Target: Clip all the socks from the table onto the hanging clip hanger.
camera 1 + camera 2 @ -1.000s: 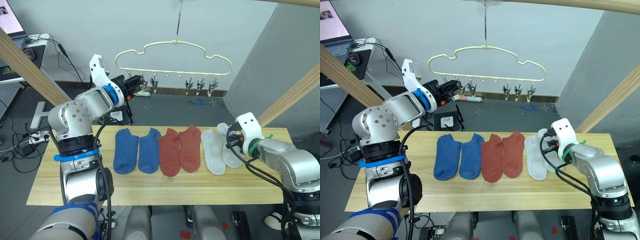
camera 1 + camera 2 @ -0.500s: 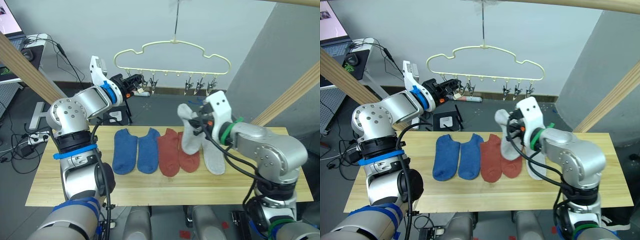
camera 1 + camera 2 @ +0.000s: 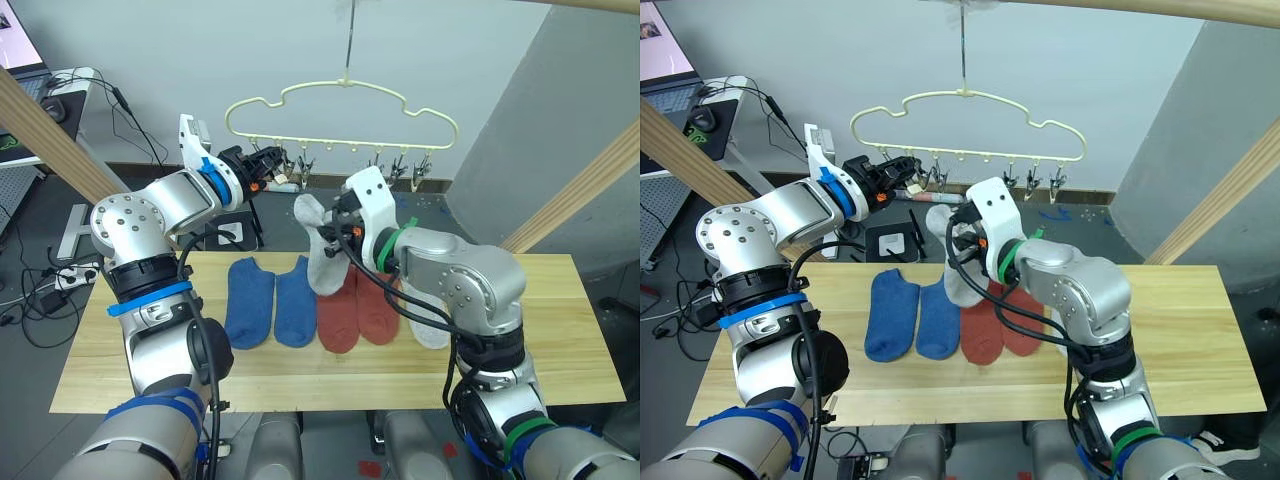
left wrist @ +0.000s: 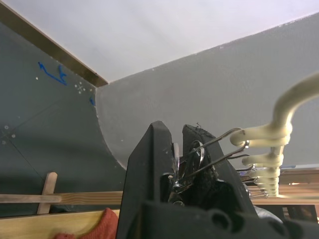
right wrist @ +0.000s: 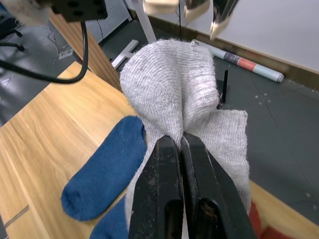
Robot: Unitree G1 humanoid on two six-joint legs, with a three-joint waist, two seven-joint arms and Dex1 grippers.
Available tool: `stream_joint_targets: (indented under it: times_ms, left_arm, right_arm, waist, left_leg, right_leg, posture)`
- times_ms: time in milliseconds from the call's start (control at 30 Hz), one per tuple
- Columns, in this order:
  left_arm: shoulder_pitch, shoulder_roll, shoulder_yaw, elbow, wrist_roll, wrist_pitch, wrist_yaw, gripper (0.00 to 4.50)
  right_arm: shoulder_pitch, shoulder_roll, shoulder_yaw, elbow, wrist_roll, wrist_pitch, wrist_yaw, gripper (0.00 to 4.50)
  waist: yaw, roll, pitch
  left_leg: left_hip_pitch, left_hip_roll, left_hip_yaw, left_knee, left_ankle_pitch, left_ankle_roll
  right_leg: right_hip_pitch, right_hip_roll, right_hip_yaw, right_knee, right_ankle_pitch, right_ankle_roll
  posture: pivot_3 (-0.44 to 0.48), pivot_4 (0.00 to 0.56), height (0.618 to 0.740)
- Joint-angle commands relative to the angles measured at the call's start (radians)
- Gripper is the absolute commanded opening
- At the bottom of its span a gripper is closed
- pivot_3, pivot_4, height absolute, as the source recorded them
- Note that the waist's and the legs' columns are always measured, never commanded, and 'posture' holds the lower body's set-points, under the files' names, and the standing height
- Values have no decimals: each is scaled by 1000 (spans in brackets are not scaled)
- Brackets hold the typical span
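Left eye view, middle: the right gripper (image 3: 335,228) pinches one grey sock (image 3: 322,258) tight. The left gripper (image 3: 268,160) squeezes a clip (image 4: 199,152) on the clip hanger (image 3: 340,105). No sock hangs yet; five wait on the table (image 3: 150,360).

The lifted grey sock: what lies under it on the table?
Under the grey sock, held by the right gripper, lie a blue sock and a red sock on the table; their cuff ends are partly covered.

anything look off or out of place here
Nothing stands out. Five socks lie flat in a row on the table; the right end effector holds a grey sock in the air, and the left end effector pinches a clip on the clip hanger.
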Motion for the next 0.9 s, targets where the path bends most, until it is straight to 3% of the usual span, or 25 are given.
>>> stream_joint_targets:
  times_ms: [33,900]
  left_arm:
    - [6,11,22,-1,-5,5,31,259]
    - [26,7,0,-42,-28,10,49,259]
  right_arm:
    - [-36,9,17,15,6,-58,25,30]
    - [-160,16,54,212,-21,-219,94,30]
  waist:
    - [0,0,0]
    - [2,0,0]
  left_leg:
    - [0,0,0,0,0,0]
    - [0,0,0,0,0,0]
  right_leg:
    - [0,0,0,0,0,0]
    - [-1,0,0,1,0,0]
  posture:
    - [62,301,740]
    - [92,294,740]
